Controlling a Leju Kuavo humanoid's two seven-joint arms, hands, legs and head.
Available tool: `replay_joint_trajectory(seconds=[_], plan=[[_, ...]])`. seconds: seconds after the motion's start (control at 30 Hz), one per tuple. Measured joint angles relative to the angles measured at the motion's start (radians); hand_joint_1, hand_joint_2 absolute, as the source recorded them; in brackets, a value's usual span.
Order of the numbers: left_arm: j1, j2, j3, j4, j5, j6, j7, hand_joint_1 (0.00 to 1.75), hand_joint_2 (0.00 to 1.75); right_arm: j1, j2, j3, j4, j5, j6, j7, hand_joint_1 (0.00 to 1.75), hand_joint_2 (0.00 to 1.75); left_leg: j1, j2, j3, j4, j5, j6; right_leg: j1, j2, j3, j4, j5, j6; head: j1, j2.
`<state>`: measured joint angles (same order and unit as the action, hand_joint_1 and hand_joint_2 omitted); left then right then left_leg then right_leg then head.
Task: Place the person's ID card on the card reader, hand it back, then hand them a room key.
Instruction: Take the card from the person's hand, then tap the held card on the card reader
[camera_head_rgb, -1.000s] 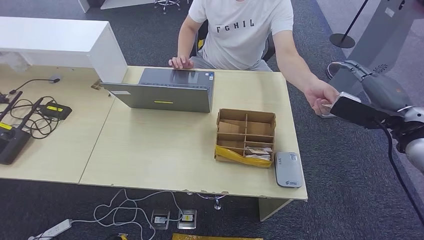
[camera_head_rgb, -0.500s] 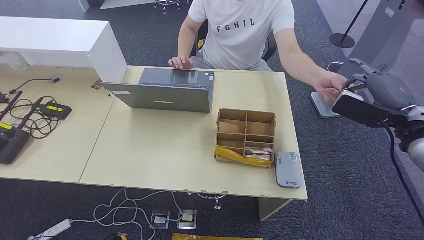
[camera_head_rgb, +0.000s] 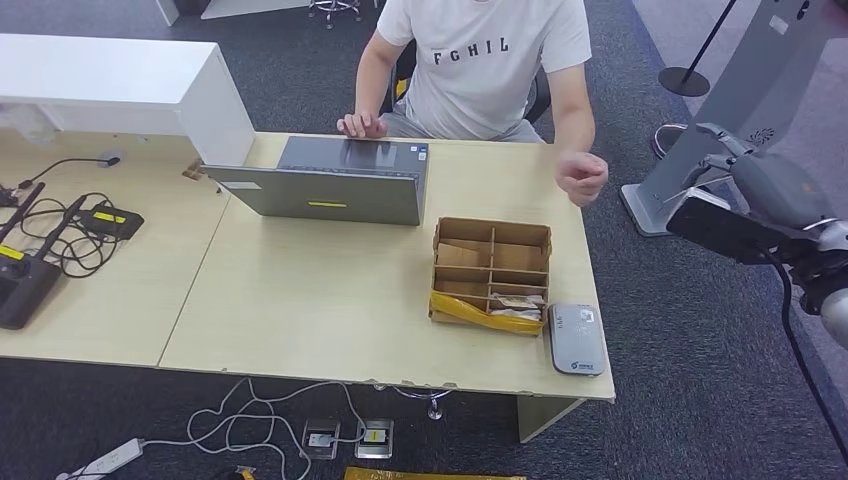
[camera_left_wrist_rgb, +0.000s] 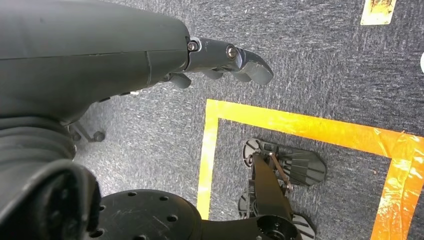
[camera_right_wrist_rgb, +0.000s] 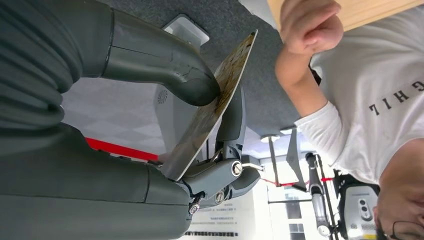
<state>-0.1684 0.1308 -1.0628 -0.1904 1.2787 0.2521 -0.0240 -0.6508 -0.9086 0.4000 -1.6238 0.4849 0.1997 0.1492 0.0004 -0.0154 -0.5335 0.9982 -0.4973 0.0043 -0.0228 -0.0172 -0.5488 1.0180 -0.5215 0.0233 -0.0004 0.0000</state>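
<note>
The right hand (camera_right_wrist_rgb: 210, 130) pinches one ID card (camera_right_wrist_rgb: 212, 107) between thumb and fingers, off the desk's (camera_head_rgb: 330, 290) 3 o'clock edge, above the carpet. The card is thin and flat, seen nearly edge-on, with a brownish mottled face; its print is unreadable. In the head view the card is only a thin sliver at the hand (camera_head_rgb: 715, 170). One grey card reader (camera_head_rgb: 577, 339) lies at the desk's 4 o'clock corner, just beside one cardboard box (camera_head_rgb: 491, 273) with dividers. One person (camera_head_rgb: 485, 60) sits at 12 o'clock, face cut off, one fist (camera_head_rgb: 582, 178) raised well apart from the card. The left hand (camera_left_wrist_rgb: 220, 62) hangs over the floor, fingers open, holding nothing. One laptop (camera_head_rgb: 330, 180) sits before the person.
</note>
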Motion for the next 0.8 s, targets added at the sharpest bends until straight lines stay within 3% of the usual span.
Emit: replay_joint_trajectory(seconds=[0.23,0.47,0.8], plan=[[0.000,0.000,-0.001,0.000,-0.013,-0.009,-0.008,0.00,0.00,0.094,0.023,0.024,-0.086,0.028,0.034,0.045,1.75,1.75,0.000,-0.001,0.000,0.000,0.000,0.000,0.000,-0.001,0.000,0.000,0.000,0.000,0.000,0.000],[-0.001,0.004,-0.010,0.000,-0.030,-0.005,-0.007,0.00,0.00,0.206,0.043,0.063,-0.115,0.011,-0.050,0.058,1.75,1.75,0.000,0.000,0.000,0.000,0.000,0.000,0.000,0.000,0.000,0.000,0.000,0.000,0.000,0.000],[0.000,0.004,-0.011,0.000,-0.033,0.000,-0.007,0.00,0.00,0.270,0.059,0.104,-0.114,0.009,-0.063,0.055,1.75,1.75,0.000,0.000,0.000,0.000,0.000,-0.001,0.000,0.000,0.000,0.000,0.000,0.000,0.000,0.000]])
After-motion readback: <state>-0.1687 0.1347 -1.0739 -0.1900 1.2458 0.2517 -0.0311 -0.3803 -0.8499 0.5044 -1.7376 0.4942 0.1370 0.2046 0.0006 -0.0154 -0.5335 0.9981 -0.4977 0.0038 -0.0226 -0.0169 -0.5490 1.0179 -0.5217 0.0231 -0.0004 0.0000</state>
